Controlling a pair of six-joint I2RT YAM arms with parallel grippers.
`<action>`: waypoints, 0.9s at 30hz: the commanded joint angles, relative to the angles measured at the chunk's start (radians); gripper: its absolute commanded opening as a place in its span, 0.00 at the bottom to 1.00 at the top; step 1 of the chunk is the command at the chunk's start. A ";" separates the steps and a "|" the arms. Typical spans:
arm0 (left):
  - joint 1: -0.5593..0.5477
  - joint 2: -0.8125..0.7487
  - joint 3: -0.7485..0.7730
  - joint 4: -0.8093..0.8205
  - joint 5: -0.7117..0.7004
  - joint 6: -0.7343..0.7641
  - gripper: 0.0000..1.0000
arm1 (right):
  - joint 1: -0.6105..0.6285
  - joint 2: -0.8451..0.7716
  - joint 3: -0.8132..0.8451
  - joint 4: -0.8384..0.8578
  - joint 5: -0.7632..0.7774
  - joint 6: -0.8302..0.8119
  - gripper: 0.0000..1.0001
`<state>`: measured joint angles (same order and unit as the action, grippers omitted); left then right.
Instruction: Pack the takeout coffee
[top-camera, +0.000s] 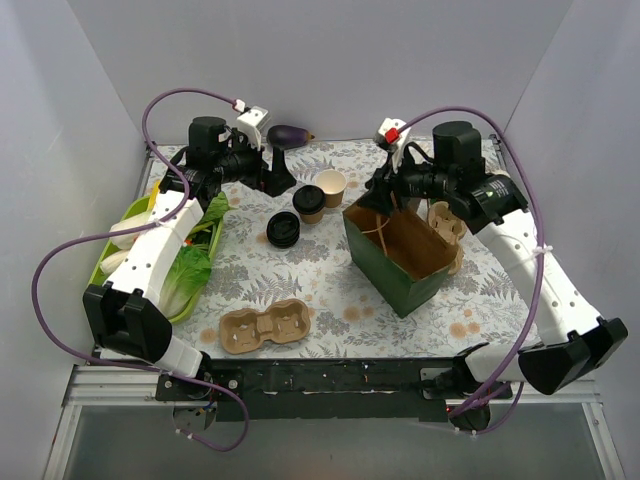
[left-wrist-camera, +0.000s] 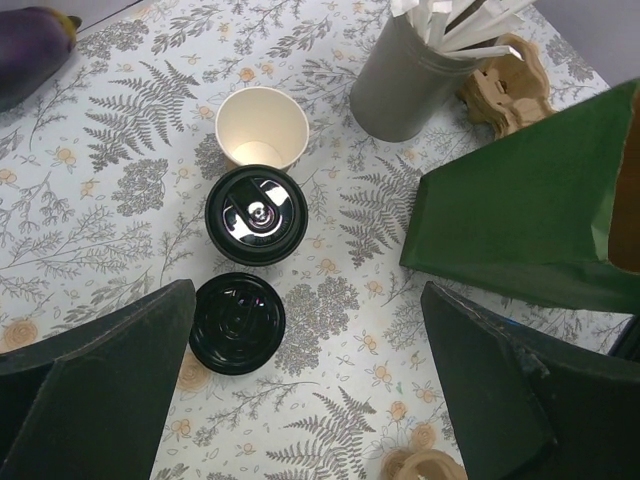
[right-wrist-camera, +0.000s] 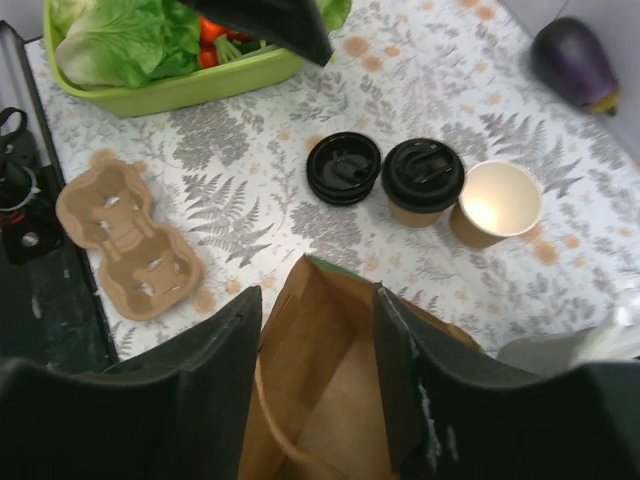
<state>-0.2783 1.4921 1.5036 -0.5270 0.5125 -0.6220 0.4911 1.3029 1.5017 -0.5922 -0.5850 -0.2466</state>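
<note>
The takeout coffee (top-camera: 309, 201), a tan cup with a black lid, stands upright on the table left of the green paper bag (top-camera: 400, 255). It also shows in the left wrist view (left-wrist-camera: 256, 214) and the right wrist view (right-wrist-camera: 422, 178). My left gripper (top-camera: 277, 180) is open and empty, held above the table left of the cup (left-wrist-camera: 310, 400). My right gripper (top-camera: 384, 198) is open at the bag's far left corner. In the right wrist view (right-wrist-camera: 320, 390) its jaws straddle the bag's rim (right-wrist-camera: 275, 340), with the brown inside between them.
An unlidded tan cup (top-camera: 331, 186) stands behind the coffee. A stack of loose black lids (top-camera: 283, 230) lies left of it. A cup carrier (top-camera: 262, 327) lies at the front. A green vegetable tray (top-camera: 120, 262) is at the left, an eggplant (top-camera: 290, 133) at the back. A grey straw holder (left-wrist-camera: 400, 85) and more carriers (top-camera: 447, 222) are behind the bag.
</note>
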 joint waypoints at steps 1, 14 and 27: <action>-0.004 -0.027 0.006 -0.019 0.076 0.045 0.98 | 0.000 -0.019 0.150 -0.063 0.069 -0.019 0.60; -0.004 -0.010 -0.032 -0.053 0.265 0.091 0.98 | -0.045 -0.091 0.199 -0.228 0.183 -0.204 0.61; -0.002 0.017 -0.063 -0.027 0.310 0.064 0.98 | -0.046 -0.168 0.181 -0.406 0.286 -0.525 0.59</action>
<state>-0.2783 1.5169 1.4498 -0.5751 0.7815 -0.5488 0.4465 1.1812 1.6855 -1.0008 -0.3767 -0.7361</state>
